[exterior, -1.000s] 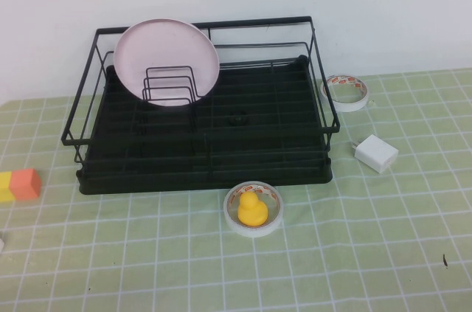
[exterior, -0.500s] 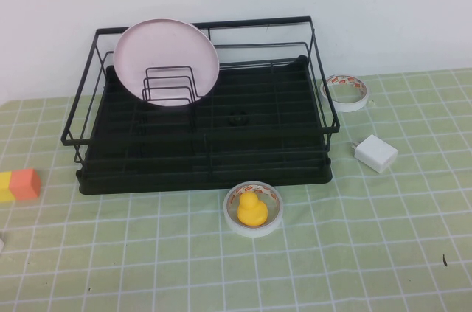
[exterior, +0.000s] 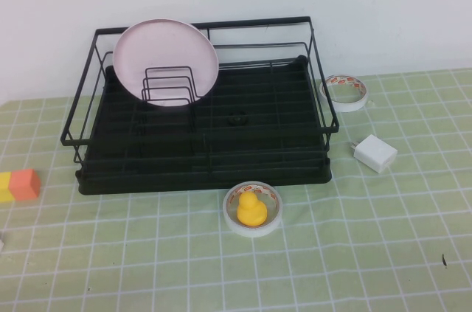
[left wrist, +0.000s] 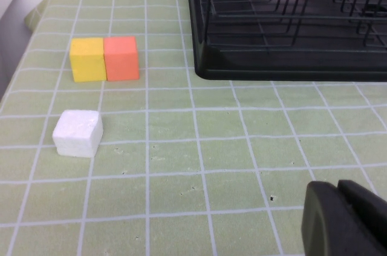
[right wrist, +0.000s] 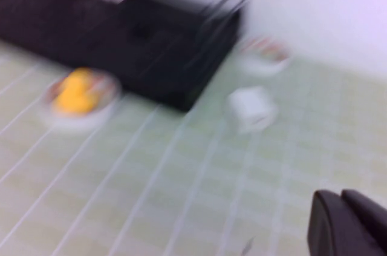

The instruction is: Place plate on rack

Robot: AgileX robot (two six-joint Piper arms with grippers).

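Three cameras look at one table.
The high camera looks down from the near side at the rack (exterior: 203,105). The left wrist camera sits low over the table's left, facing the rack's corner. The right wrist camera, low on the right, also sees the rack, blurred.

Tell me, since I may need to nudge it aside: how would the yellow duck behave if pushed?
The yellow duck sits inside a tape ring, so a push would probably drag both. Small and rounded, it looks light and may tip. The left hand and right hand each show only at their own wrist view's edge, away from it.
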